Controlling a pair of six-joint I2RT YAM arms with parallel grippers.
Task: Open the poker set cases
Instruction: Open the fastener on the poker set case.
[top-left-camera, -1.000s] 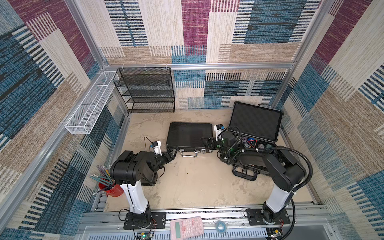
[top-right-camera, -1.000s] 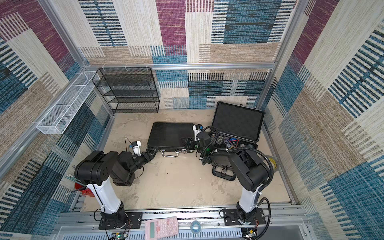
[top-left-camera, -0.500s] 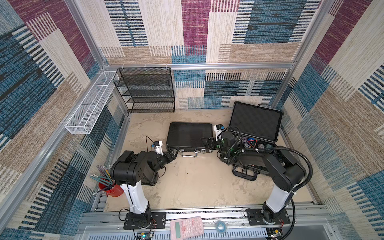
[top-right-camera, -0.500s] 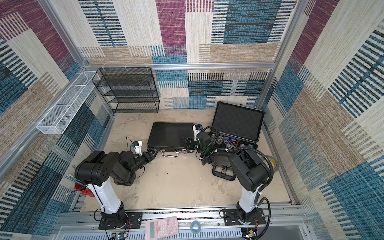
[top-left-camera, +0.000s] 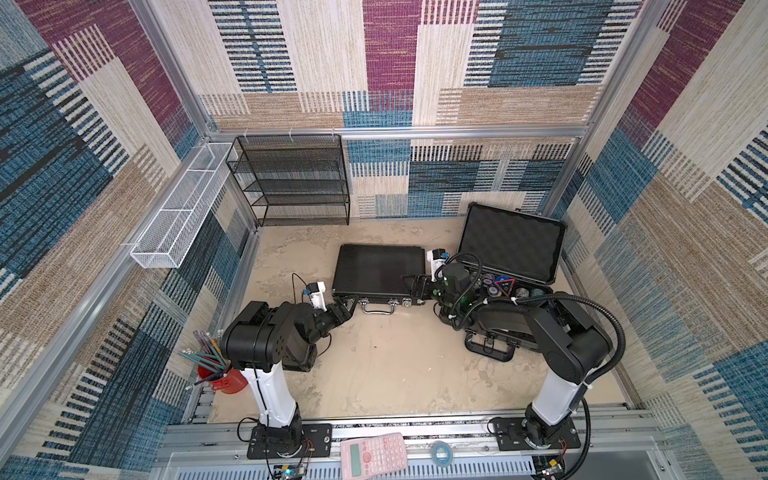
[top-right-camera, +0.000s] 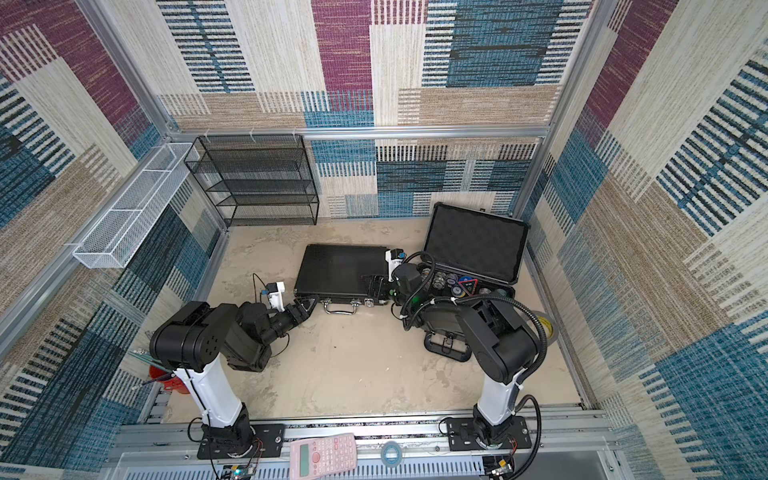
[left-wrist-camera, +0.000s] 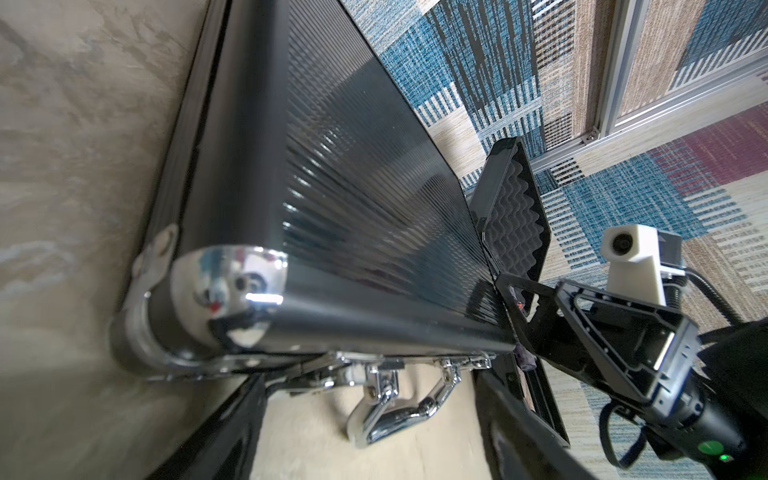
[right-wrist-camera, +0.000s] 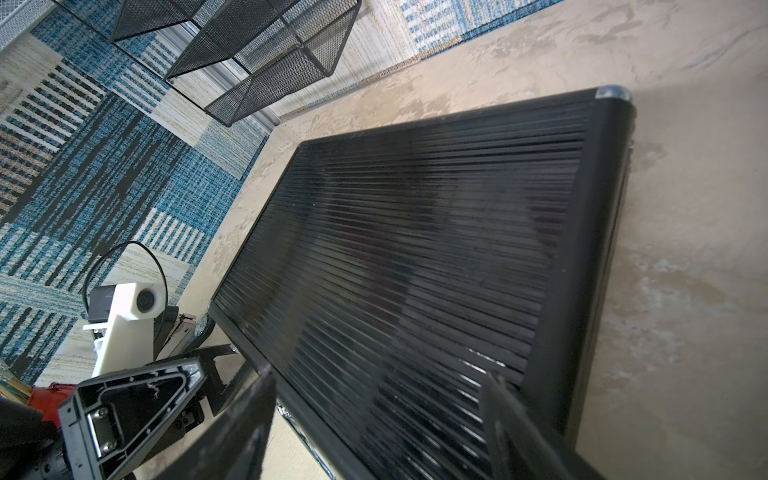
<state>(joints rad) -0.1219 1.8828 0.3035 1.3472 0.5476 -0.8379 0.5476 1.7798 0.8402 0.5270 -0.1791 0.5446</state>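
The slim black ribbed case (top-left-camera: 376, 270) lies lid-down on the beige tabletop (top-left-camera: 374, 365); the left gripper (top-left-camera: 345, 306), jaws apart, sits at its front left corner; the right gripper (top-left-camera: 414, 286), jaws likewise spread, reaches over the front right corner, possibly touching; alongside, the bulkier dark foam-lined case (top-left-camera: 513, 245) stands open.

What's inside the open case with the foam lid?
The open case has egg-crate foam lining its raised lid. Its tray holds round chip stacks in several colours and a red-edged triangular piece. The right arm covers the tray's near part, hiding the rest.
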